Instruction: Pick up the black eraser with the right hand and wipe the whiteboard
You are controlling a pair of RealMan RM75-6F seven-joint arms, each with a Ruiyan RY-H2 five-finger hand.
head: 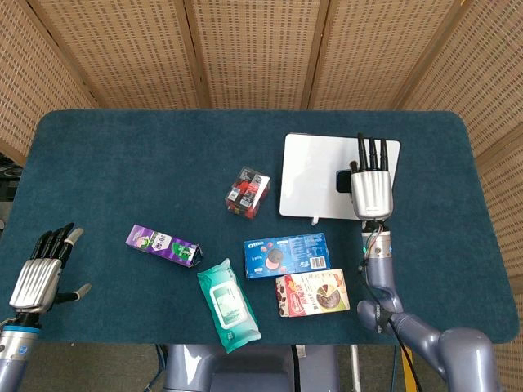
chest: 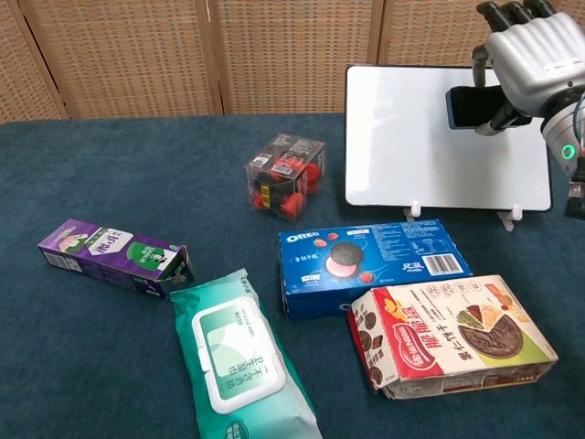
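Item: black eraser [chest: 473,107], gripped in right hand [chest: 535,57] fingers, held in front of whiteboard [chest: 411,137]. Step: bringing eraser to whiteboard. Next: sweep across unwiped face. Left hand [head: 37,278] open, idle.

Glossy whiteboard [chest: 411,137] on napped cloth table [chest: 137,165] (wicker screen [chest: 292,55] behind)

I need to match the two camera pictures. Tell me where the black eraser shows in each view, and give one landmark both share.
Head view: the black eraser is right of centre, in front of the middle right part of the whiteboard, held by the right hand.
Chest view: the eraser is at the upper right, in front of the whiteboard's upper right area, in the same hand.
Shared landmark: the blue cookie box.
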